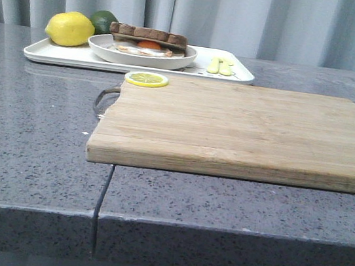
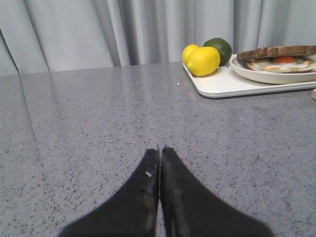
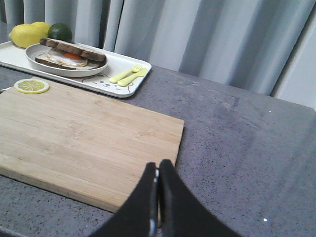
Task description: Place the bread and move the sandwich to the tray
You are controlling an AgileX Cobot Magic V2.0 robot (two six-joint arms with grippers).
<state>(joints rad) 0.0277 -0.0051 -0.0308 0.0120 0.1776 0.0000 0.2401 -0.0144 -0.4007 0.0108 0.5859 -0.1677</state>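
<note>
Sandwich (image 1: 147, 41) sits in a round white plate (image 1: 103, 47) on the tray (image 1: 46, 54) at the far left of the worktop (image 1: 24, 138), well apart from both jaws. Left jaws (image 2: 160, 150) are pressed together, empty, over bare worktop with the tray's near edge ahead. Right jaws (image 3: 158, 168) are likewise closed and empty, at the near corner of the cutting board (image 3: 89, 133). A lemon slice (image 1: 146, 79) lies on the board's far left corner; lemon (image 1: 70, 28) and lime (image 1: 103, 21) sit on the tray beside the plate.
</note>
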